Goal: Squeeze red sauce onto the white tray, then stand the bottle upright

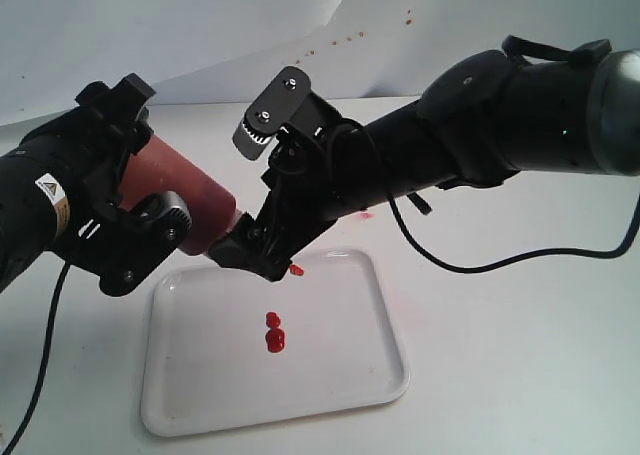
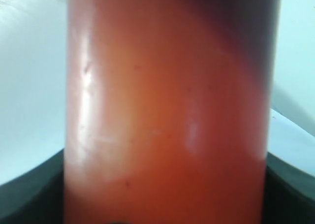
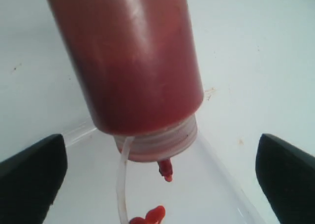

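The bottle hangs tilted over the white tray, cap downward. My left gripper is shut on its orange-red body. The red-stained nozzle points down at the tray with a red drop on its tip. Small blobs of red sauce lie on the tray below it. My right gripper stands open around the cap end, its fingers well apart from the bottle. It hides the cap in the exterior view.
The tray rests on a white table. A tiny pink smear marks the table behind the tray. Red specks dot the white backdrop. A black cable loops down from the right arm.
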`<action>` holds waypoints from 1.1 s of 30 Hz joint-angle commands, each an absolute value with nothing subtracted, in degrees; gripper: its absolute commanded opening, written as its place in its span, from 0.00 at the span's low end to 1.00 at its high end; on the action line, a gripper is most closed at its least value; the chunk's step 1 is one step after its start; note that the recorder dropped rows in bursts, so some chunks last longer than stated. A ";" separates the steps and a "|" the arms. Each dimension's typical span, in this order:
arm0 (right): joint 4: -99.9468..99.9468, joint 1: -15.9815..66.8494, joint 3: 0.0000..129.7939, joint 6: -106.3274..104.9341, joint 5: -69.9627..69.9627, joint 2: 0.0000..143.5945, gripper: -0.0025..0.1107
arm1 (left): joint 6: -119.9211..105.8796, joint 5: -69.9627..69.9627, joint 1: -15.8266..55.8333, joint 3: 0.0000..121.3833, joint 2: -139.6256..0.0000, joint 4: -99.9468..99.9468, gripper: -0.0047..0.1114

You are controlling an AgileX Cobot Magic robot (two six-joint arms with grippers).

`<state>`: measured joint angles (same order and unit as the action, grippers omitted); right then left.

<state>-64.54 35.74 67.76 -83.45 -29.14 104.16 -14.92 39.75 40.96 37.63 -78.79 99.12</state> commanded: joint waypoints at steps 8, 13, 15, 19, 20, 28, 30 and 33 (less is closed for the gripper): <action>-48.85 35.39 68.12 -70.63 -27.64 103.63 0.47 | -9.07 42.44 41.28 38.32 -78.17 97.36 0.04; -39.44 35.17 68.12 -63.37 -27.64 103.39 0.11 | -3.50 42.44 41.28 38.32 -78.17 96.88 0.04; -35.58 34.85 68.12 -59.67 -27.64 102.66 0.02 | -0.79 42.75 41.28 38.32 -78.17 96.88 0.04; -31.07 32.85 68.12 -53.05 -27.64 100.58 0.02 | 3.29 44.84 41.28 38.32 -78.17 97.57 0.04; -31.07 31.90 68.12 -51.90 -27.64 100.19 0.02 | 4.85 45.06 41.28 38.32 -78.17 97.57 0.04; -31.07 23.78 68.12 -44.70 -30.78 99.25 0.02 | 21.55 44.97 41.28 38.32 -78.17 99.95 0.04; -31.07 22.23 68.12 -44.59 -31.02 99.10 0.02 | 22.50 44.66 41.28 38.32 -78.17 99.95 0.04; -31.07 19.96 68.12 -44.58 -30.91 98.98 0.02 | 23.52 44.36 41.28 38.32 -78.93 99.95 0.04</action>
<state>-35.92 24.16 68.50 -45.95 -33.31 99.15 20.41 33.61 42.12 37.96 -79.26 101.47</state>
